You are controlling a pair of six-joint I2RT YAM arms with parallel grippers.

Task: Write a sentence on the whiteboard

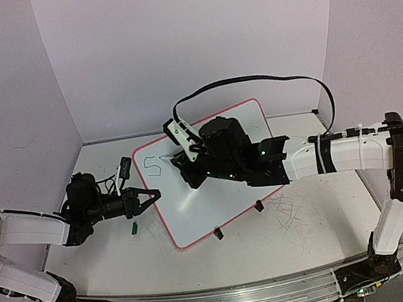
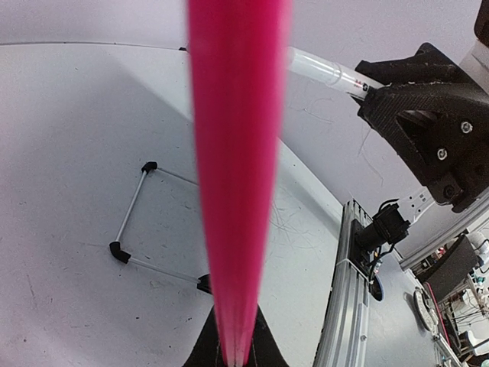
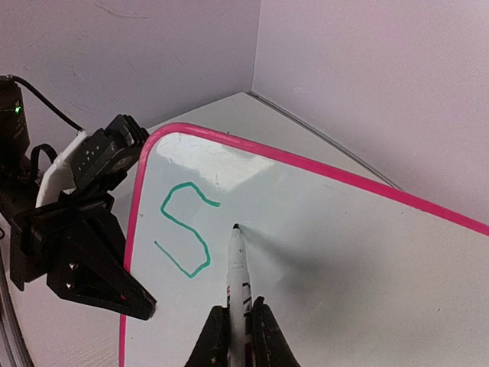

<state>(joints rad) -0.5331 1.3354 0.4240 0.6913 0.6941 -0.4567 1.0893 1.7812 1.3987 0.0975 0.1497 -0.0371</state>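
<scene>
The whiteboard (image 1: 220, 194) lies tilted on the table, glossy white with a red-pink rim (image 2: 237, 191). One green letter "S" of the sentence (image 3: 186, 229) stands near its upper left corner (image 1: 152, 166). My right gripper (image 3: 238, 329) is shut on a white marker (image 3: 238, 267), whose dark tip rests at the board surface just right of the "S". In the top view that gripper (image 1: 190, 164) hovers over the board's upper left area. My left gripper (image 1: 150, 197) is shut on the board's left rim, which runs up between its fingers (image 2: 263, 348).
A small green cap (image 1: 132, 228) lies on the table left of the board. Two black clip feet (image 1: 218, 233) stick out of the board's near edge. A thin wire stand (image 2: 134, 214) shows beneath it. Walls enclose the back and sides.
</scene>
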